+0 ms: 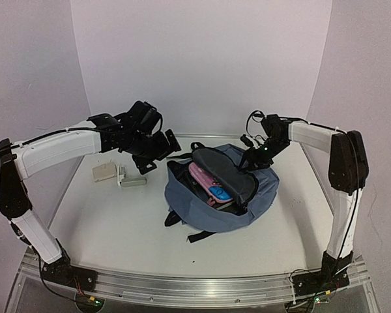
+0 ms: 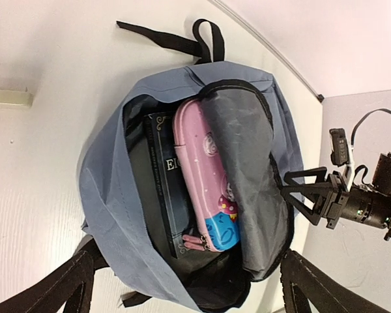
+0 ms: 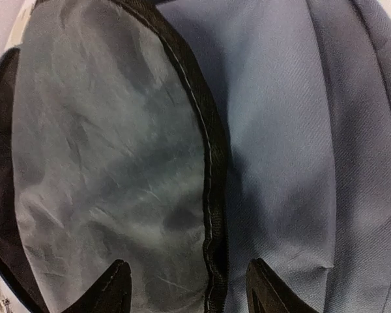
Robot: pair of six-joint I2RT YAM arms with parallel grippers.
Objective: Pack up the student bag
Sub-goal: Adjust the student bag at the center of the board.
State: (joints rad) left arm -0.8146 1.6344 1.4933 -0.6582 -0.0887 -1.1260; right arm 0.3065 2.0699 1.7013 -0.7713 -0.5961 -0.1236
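The blue-grey student bag (image 1: 247, 202) lies in the middle of the table with its main compartment unzipped and its grey-lined flap (image 2: 244, 169) folded back. Inside lie a pink pencil case (image 2: 205, 176) and a dark book (image 2: 158, 176). My left gripper (image 1: 158, 156) is open and empty, above the table just left of the bag; in its wrist view its fingers (image 2: 52, 287) stand wide apart over the opening. My right gripper (image 1: 249, 160) is open at the bag's far right side. Its fingertips (image 3: 114, 290) straddle the flap's black zipper edge (image 3: 212, 195) without gripping it.
A white box (image 1: 104, 171) and a beige oblong item (image 1: 131, 181) lie on the table left of the bag, under my left arm. The bag's black straps (image 1: 199, 235) trail at its near side. Walls close the table in at the back and both sides.
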